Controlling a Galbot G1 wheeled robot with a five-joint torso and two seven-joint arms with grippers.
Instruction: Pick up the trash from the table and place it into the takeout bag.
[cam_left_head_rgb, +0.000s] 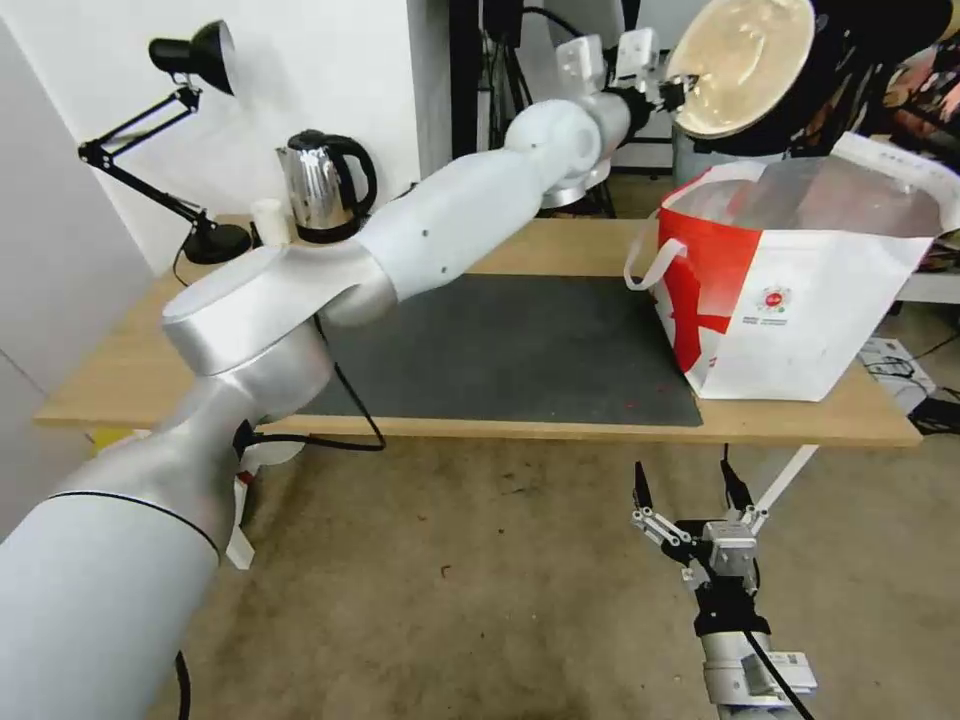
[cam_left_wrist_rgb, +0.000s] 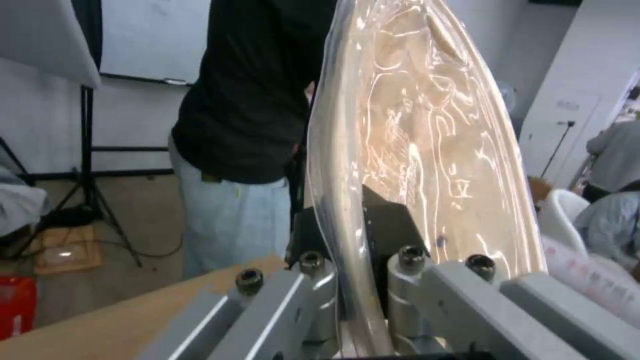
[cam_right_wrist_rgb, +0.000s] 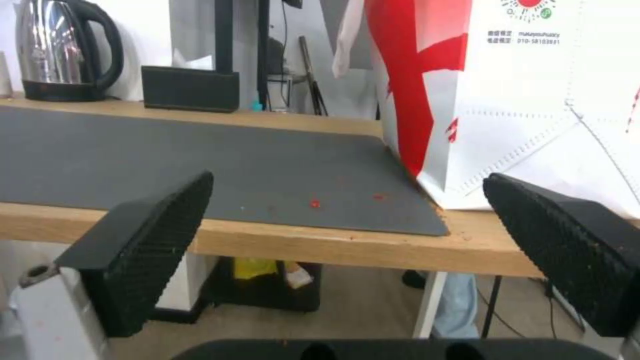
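shallow beige round plastic bowl, pinched at its rim by left gripper, hangs tilted above-behind boxy red-and-white takeout bag; right gripper idle, jaws wide, empty.

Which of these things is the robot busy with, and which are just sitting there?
Busy with:
- beige bowl, gripped on edge by the left gripper
- takeout bag, standing open on the table

Just sitting there:
- kettle
- desk lamp
- right gripper, open below the table edge
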